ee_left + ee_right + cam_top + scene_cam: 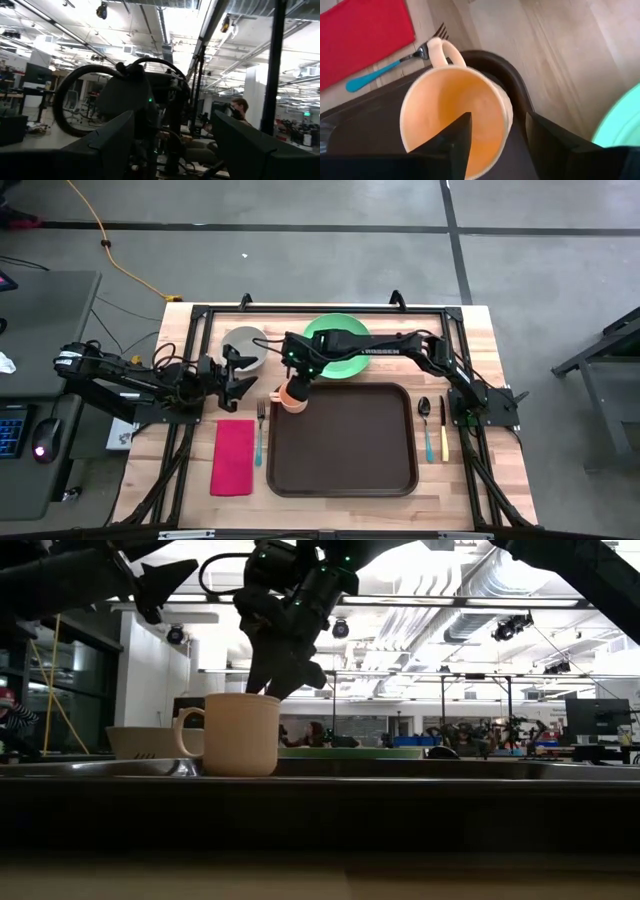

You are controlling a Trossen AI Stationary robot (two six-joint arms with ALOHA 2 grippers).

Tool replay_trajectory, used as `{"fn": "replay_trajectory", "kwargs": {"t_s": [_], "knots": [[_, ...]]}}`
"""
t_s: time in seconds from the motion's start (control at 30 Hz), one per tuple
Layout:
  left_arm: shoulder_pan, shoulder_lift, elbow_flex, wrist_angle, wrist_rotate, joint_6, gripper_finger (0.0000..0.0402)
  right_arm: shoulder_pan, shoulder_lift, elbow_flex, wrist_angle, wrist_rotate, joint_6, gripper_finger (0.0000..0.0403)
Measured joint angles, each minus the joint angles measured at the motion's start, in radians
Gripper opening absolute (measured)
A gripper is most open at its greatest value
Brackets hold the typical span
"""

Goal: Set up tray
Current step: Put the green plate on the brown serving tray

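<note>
1. Step in hand: releasing the mug onto the tray. It stands upright in the tray's far left corner, handle toward the fork (corner placement confirmed in the right wrist view).
2. Right gripper sits directly over the mug. Fingers apart, one inside the cup, the other outside its wall; no squeeze visible, so I judge the mug let go.
3. Next move calls for a straight lift, clearing the rim without tipping the cup.
4. Tray lies at table centre, near side; green plate beyond it, red napkin left.
5. Left gripper waits near the grey bowl, fingers spread, empty.
</note>
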Motion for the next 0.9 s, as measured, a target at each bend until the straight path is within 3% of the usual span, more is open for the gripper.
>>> {"fn": "replay_trajectory", "kwargs": {"t_s": [0.5, 0.9], "knots": [[0.0, 0.0, 0.0, -0.099, 0.023, -0.1, 0.0299, -0.02, -0.054, 0.0, -0.118, -0.005, -0.039, 0.0162], [0.0, 0.001, 0.0, -0.218, 0.061, -0.153, 0.0299, -0.02, -0.065, 0.0, -0.299, 0.015, -0.263, 0.0157]]}}
